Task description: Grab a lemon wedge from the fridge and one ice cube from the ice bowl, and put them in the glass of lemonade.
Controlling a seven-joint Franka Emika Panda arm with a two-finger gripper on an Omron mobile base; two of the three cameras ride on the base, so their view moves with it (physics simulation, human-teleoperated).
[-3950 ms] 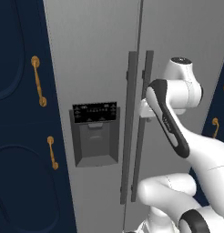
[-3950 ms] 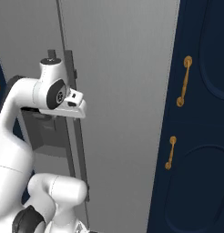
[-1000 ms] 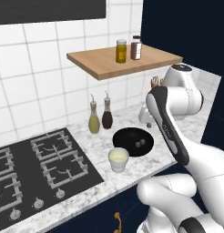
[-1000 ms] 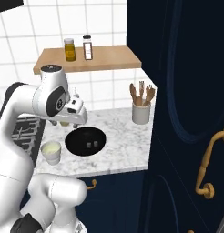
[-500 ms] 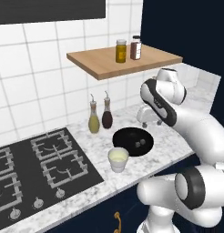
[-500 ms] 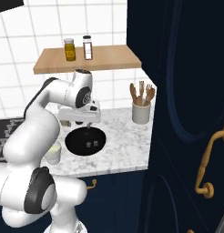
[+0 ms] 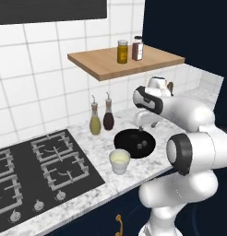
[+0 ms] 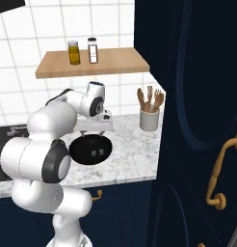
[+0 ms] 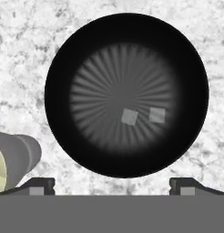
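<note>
The black ice bowl (image 7: 132, 144) (image 8: 86, 148) (image 9: 126, 68) sits on the marble counter with two ice cubes (image 9: 129, 116) (image 8: 94, 153) in it. My gripper (image 7: 146, 125) (image 8: 94, 131) (image 9: 114, 185) hangs just above the bowl, pointing down, open, with nothing between its fingertips (image 9: 38, 185). The glass of lemonade (image 7: 119, 161) (image 9: 13, 159) stands beside the bowl, towards the counter's front edge. The fridge and the lemon wedge are out of view.
Two oil bottles (image 7: 95, 122) stand behind the bowl by the tiled wall. A black gas hob (image 7: 37, 161) lies to the left. A wooden shelf (image 7: 124, 62) with two jars hangs above. A white utensil holder (image 8: 149, 120) stands right of the bowl, beside tall navy cabinets (image 8: 197, 120).
The base has driven from the fridge to this counter. Over the last second the arm swung forward and down, bringing the open gripper over the ice bowl.
</note>
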